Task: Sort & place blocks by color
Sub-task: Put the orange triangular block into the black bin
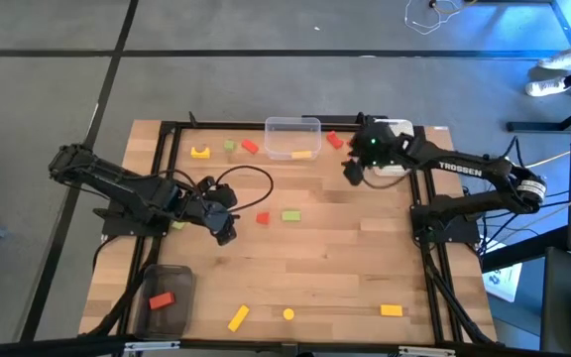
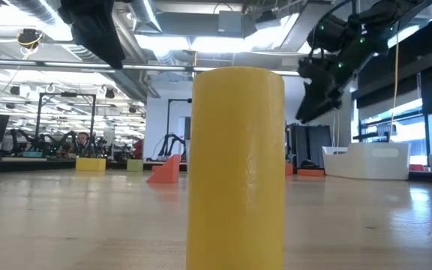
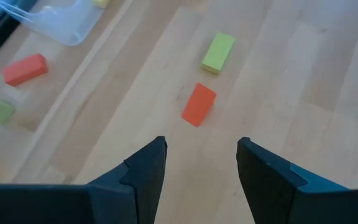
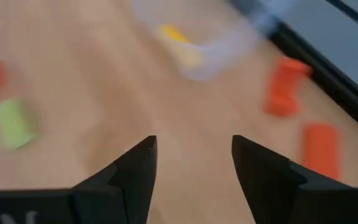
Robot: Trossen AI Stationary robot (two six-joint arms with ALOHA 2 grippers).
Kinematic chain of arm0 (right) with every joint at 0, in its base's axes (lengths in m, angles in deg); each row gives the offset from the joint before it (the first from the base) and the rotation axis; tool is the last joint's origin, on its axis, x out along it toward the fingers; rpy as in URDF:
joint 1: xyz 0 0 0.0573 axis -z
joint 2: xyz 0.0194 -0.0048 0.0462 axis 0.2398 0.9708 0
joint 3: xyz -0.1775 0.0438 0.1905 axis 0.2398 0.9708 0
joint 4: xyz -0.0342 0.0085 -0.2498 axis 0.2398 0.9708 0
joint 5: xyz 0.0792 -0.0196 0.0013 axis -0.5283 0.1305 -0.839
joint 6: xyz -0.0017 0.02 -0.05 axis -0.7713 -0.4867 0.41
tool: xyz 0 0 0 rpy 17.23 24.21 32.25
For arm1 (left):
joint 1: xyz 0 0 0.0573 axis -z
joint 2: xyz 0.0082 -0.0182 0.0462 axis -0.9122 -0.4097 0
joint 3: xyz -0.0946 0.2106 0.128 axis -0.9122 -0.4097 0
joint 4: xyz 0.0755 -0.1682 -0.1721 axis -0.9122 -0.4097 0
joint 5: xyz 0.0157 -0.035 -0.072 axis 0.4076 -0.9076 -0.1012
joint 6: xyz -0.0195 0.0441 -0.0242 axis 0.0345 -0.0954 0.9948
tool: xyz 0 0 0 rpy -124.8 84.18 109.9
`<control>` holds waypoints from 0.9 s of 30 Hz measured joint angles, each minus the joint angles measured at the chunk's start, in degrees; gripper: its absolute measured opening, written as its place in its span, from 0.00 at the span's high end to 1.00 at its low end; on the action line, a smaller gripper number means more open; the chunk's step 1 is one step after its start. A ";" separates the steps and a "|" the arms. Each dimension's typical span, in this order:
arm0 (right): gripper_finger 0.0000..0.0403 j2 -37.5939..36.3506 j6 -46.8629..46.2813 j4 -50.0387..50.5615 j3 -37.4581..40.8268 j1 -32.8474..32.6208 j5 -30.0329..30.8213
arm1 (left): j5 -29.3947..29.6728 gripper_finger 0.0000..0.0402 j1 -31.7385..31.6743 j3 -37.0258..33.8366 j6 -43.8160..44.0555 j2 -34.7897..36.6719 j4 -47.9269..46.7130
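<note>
High view straight down over the whole table, low view at tabletop level right behind a yellow cylinder, wrist views angled down close, both sharing the red block and green block mid-table.

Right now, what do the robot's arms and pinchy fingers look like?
Both arms are dark, nearly black, built from jointed segments. The right arm has white letters reading TROSSEN and small green lights near its wrist. A black cable loops beside the left arm. Each gripper, left gripper and right gripper, has two flat, dark, angular fingers tapering to blunt tips.
</note>
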 joint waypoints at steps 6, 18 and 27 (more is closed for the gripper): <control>0.48 0.00 3.83 -1.50 0.00 -9.64 -0.69 | 0.52 0.54 -0.36 0.00 -5.21 0.00 0.02; 0.48 0.00 4.28 -7.29 -0.02 -24.47 -0.62 | -2.32 0.54 -4.92 0.00 -21.41 -8.19 5.28; 0.48 0.00 4.55 -7.66 -0.02 -30.65 -0.54 | -11.27 0.54 -10.93 0.02 -39.48 -17.88 17.14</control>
